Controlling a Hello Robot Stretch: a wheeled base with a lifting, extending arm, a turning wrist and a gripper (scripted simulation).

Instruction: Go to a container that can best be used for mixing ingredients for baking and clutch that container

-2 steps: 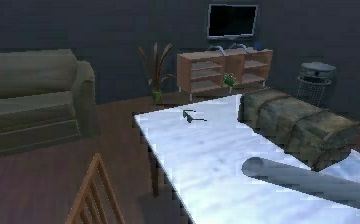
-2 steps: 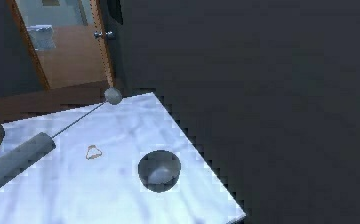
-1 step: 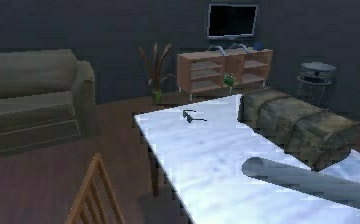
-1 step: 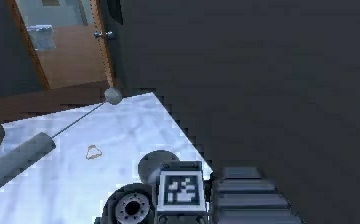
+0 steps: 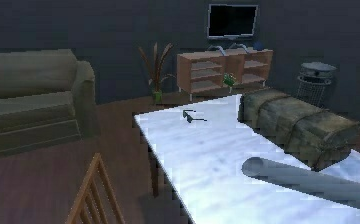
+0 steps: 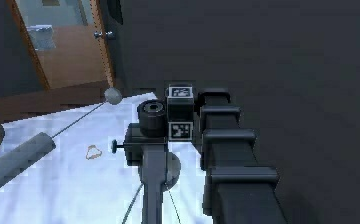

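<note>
My arm (image 6: 223,165) rises from the arm side view's bottom edge, and the gripper (image 6: 126,128) sits left of its two white marker squares (image 6: 180,110), above a white table (image 6: 78,185). A small pale object (image 6: 93,152) lies on the tabletop close to the gripper's far end, so I cannot tell whether it holds anything. In the forward view the same white table (image 5: 203,150) carries a small dark object (image 5: 193,117), an olive green bag (image 5: 298,125) and a grey cylinder (image 5: 298,180).
A green sofa (image 5: 38,95) stands at the forward view's left, with a wooden chair back (image 5: 96,195) at the bottom. Farther back are a TV stand (image 5: 223,70) with a TV (image 5: 233,20), a plant (image 5: 156,65) and a dark bin (image 5: 315,82). A wooden door (image 6: 73,45) shows beyond the table.
</note>
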